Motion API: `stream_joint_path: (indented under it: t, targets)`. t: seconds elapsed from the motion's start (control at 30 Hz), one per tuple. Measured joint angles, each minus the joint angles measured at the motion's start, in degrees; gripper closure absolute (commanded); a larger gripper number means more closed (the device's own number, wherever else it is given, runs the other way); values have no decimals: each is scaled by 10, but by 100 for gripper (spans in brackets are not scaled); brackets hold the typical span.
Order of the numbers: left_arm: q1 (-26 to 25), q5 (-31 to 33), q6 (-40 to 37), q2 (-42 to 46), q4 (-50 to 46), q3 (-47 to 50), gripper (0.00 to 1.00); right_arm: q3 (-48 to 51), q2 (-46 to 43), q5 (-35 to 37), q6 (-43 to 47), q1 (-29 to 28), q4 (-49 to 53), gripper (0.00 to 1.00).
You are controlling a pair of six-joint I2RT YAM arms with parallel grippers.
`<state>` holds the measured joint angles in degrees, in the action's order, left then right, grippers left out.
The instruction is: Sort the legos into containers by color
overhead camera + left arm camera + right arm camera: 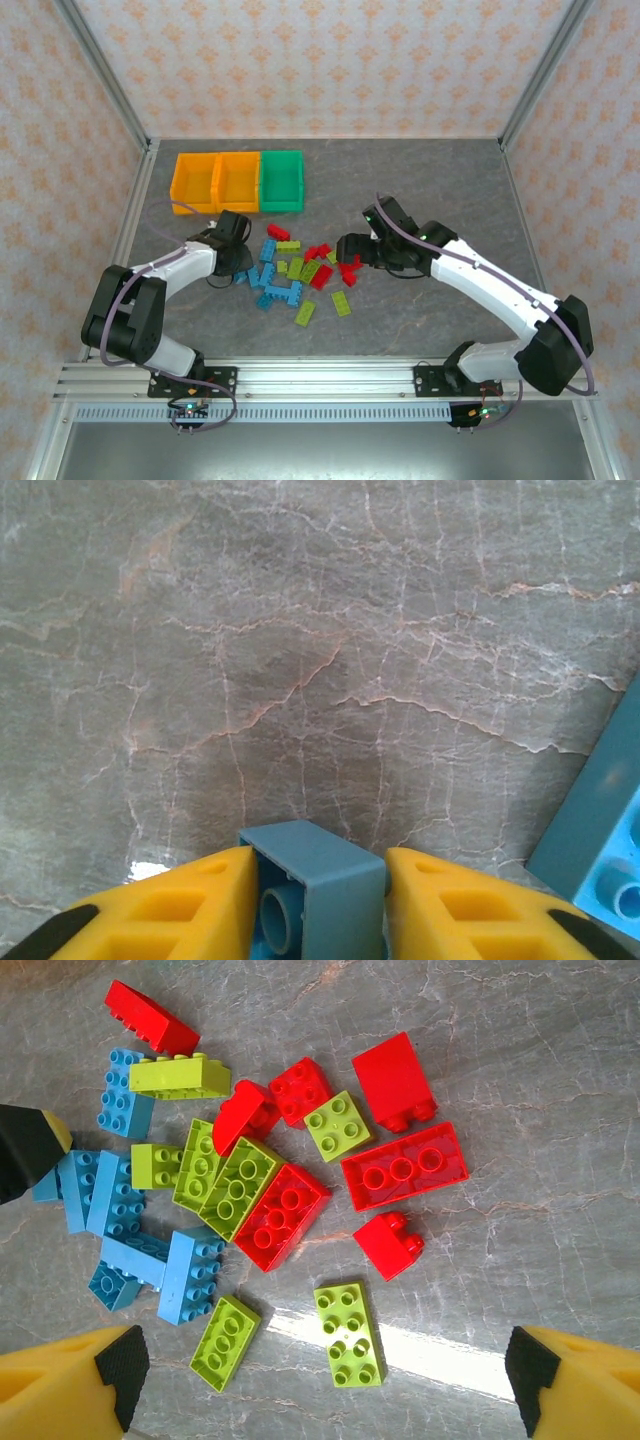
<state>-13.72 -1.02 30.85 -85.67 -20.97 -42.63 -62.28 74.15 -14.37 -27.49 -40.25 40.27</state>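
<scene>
The left gripper (320,868) was clamped on a blue brick (330,885), while the right gripper (322,1372) hung spread wide above the mixed bricks (282,1215).

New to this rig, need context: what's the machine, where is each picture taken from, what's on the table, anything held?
Two small robot arms are bolted side by side at the near edge of a table. The wide picture comes from a fixed camera above and behind them. The other two come from a camera on each wrist, looking past that arm's yellow fingers. On the table lie loose red, blue and green bricks, with two orange bins and one green bin in a row behind them. The left end effector has a blue brick between its fingers, touching both. The right end effector is open above the pile, holding nothing.
</scene>
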Motion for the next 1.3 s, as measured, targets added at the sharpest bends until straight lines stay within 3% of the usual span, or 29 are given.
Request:
stream_joint_path:
  t: [0.23,0.53,0.73,0.93,1.03,1.17,1.3]
  targets:
    - [0,4,18,2,1,0,83,0,-3,2,-2,0,0,6]
    - [4,28,17,78,-47,-25,86,0,-16,4,-4,0,0,6]
    - [64,66,17,73,-50,-147,86,0,-30,11,-4,-1,-2,6]
    - [151,70,17,-66,-37,-316,85,-8,-30,13,-4,-1,-2,6]
    - [182,62,17,-157,-38,-407,80,-10,-33,13,-4,-1,-2,5]
    - [206,56,11,-258,-58,-519,59,-10,-41,20,-3,-1,0,5]
    - [209,45,-7,-301,-77,-575,49,-9,-49,42,-4,-1,0,3]
